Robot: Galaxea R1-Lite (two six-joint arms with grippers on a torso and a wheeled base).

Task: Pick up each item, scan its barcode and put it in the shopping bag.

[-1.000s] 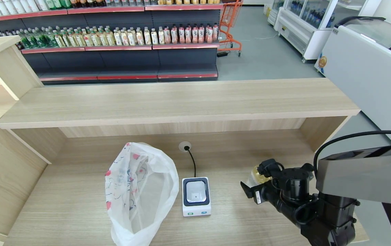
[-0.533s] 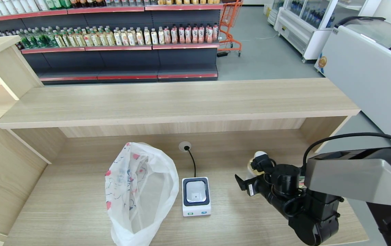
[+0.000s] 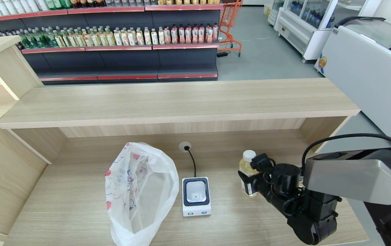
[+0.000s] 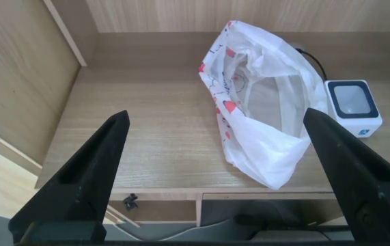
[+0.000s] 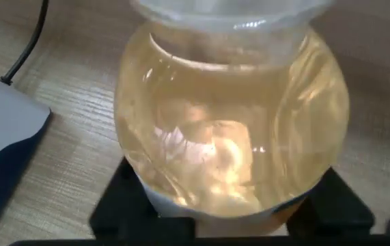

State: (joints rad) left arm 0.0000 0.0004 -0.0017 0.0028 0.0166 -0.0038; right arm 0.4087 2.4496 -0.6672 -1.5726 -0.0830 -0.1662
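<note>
Your right end effector (image 3: pixel 249 184) grasps the bottle (image 3: pixel 246 166) right of the scanner (image 3: pixel 196 195); present its barcode squarely

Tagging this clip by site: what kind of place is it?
Most likely a small shop's checkout counter: drink shelves behind, chest freezers at right, a barcode scanner beside a shopping bag.
</note>
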